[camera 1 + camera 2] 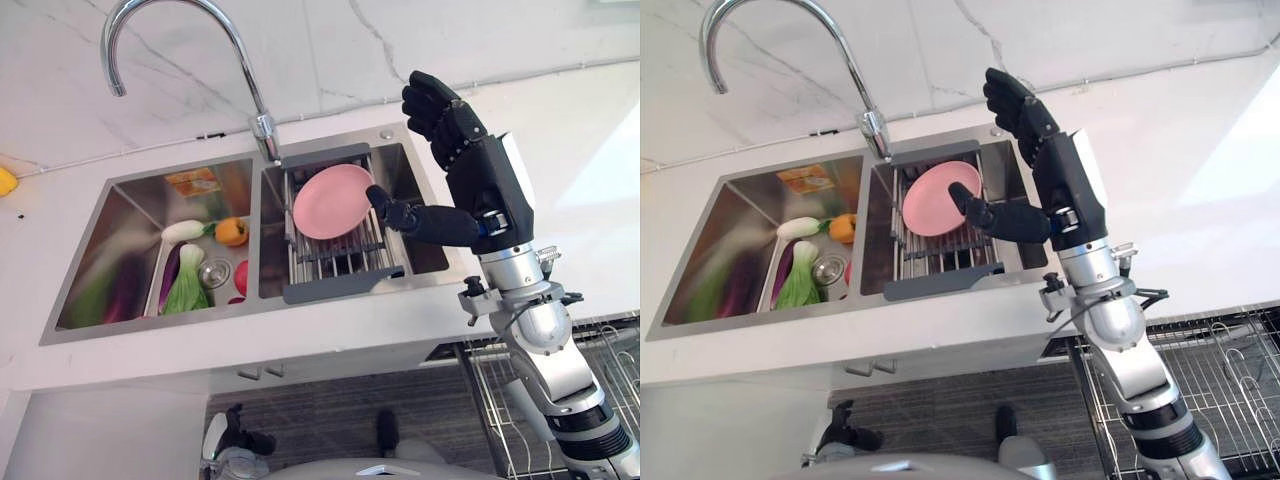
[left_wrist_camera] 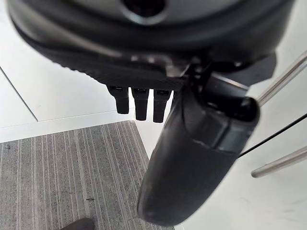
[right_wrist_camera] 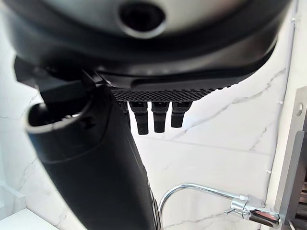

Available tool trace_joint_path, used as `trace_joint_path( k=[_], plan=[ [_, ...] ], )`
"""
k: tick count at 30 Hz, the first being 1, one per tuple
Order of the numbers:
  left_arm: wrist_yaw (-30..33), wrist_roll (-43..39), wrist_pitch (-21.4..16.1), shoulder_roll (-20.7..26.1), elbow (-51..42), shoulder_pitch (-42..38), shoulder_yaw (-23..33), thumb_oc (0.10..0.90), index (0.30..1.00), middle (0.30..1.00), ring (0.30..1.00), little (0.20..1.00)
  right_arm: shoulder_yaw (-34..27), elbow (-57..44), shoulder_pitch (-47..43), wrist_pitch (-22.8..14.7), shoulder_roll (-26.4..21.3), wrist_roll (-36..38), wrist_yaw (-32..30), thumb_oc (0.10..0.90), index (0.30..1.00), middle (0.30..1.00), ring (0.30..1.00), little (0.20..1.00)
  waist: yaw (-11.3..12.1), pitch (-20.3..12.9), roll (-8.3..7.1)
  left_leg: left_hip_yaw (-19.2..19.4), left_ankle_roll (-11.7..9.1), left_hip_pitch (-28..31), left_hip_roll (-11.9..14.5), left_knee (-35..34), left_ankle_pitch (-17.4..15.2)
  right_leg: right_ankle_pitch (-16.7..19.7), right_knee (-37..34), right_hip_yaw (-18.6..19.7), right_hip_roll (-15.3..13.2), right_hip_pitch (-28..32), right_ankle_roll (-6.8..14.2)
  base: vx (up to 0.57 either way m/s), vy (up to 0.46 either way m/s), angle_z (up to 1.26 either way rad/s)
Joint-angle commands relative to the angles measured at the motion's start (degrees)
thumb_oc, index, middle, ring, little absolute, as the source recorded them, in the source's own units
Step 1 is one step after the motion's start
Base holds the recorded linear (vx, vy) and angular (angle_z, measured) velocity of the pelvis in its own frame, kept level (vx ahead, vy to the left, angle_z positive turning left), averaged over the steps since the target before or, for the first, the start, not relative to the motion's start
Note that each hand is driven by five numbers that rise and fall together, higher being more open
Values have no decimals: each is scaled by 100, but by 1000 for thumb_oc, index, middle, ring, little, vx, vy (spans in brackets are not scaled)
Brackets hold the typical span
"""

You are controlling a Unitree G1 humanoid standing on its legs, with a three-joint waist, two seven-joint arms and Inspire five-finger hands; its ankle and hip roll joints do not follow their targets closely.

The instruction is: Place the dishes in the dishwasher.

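A pink plate [image 1: 332, 200] stands tilted in a drying rack [image 1: 335, 250] filling the right sink basin. Access from ten o'clock is blocked by the arched faucet [image 1: 190, 60]; three o'clock is occupied by the right hand [image 1: 470, 175], fingers extended.

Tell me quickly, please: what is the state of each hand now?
Right hand: open, holding nothing, raised beside the pink plate in the sink rack.
Left hand: open, holding nothing, hanging above the floor.
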Motion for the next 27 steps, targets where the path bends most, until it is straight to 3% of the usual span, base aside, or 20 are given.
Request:
trace_joint_path(
  k=[1, 4, 12, 15, 17, 20, 21, 22, 27],
  plan=[
    [-302, -153, -84, 767, 1064, -230, 620, 800, 900, 900, 900, 900, -408, -384, 433, -164, 1102, 19, 45, 800, 900, 900, 900, 900, 295, -577, -1299, -289, 5, -206, -147, -334, -154, 112, 69, 60, -1389, 344, 1283, 86, -41, 4],
    [-338, -176, -67, 796, 1204, -37, 681, 800, 900, 900, 900, 900, -360, -453, 488, -203, 1130, 190, 69, 800, 900, 900, 900, 900, 321, -581, -1240, -408, -28, -144, -60, -334, -154, -37, 69, 89, -1248, 480, 1186, 92, -50, 19],
    [-261, -107, -146, 803, 1025, -101, 546, 800, 900, 900, 900, 900, -328, -433, 553, -131, 949, 214, 81, 800, 900, 900, 900, 900, 325, -538, -1200, -484, -47, -140, -41, -334, -141, -114, 69, 22, -1188, 593, 1145, 46, -18, 14],
    [-194, -100, -235, 803, 926, -158, 456, 800, 900, 900, 900, 900, -452, -358, 569, 65, 726, -300, -163, 800, 900, 900, 900, 900, 296, -542, -1210, -486, -51, -143, -40, -334, -149, -134, 69, 33, -1161, 608, 1131, 18, 0, 10],
    [-163, -127, -261, 768, 918, -202, 427, 800, 900, 900, 900, 900, -610, -381, 543, 607, 511, -874, -354, 800, 900, 900, 900, 900, 263, -540, -1221, -434, -57, -136, -29, -334, -154, -127, 69, 60, -1151, 588, 1132, 5, 3, -6],
    [-168, -145, -266, 766, 937, -196, 458, 800, 900, 900, 900, 900, -733, -506, 519, 994, 247, -1262, -256, 800, 900, 900, 900, 900, 242, -547, -1232, -408, -54, -133, -21, -334, -163, -120, 69, 85, -1148, 573, 1137, 8, 3, -7],
    [-163, -119, -274, 778, 978, -165, 496, 800, 900, 900, 900, 900, -925, -719, 534, 1369, -126, -1797, 9, 800, 900, 900, 900, 900, 214, -549, -1237, -370, -49, -135, -14, -334, -169, -116, 69, 125, -1146, 555, 1145, 11, 5, -6],
    [-163, -119, -274, 778, 978, -165, 496, 800, 900, 900, 900, 900, -925, -719, 534, 1369, -126, -1797, 9, 800, 900, 900, 900, 900, 214, -549, -1237, -370, -49, -135, -14, -334, -169, -116, 69, 125, -1146, 555, 1145, 4, 5, -6],
    [-261, -75, -200, 780, 1146, -83, 641, 800, 900, 900, 900, 900, -1066, -937, 581, 2141, -582, -2655, 944, 800, 900, 900, 900, 900, 169, -559, -1276, -278, -18, -104, -16, -334, -206, -98, 69, 202, -1145, 533, 1159, 7, 5, -9]
  ],
)
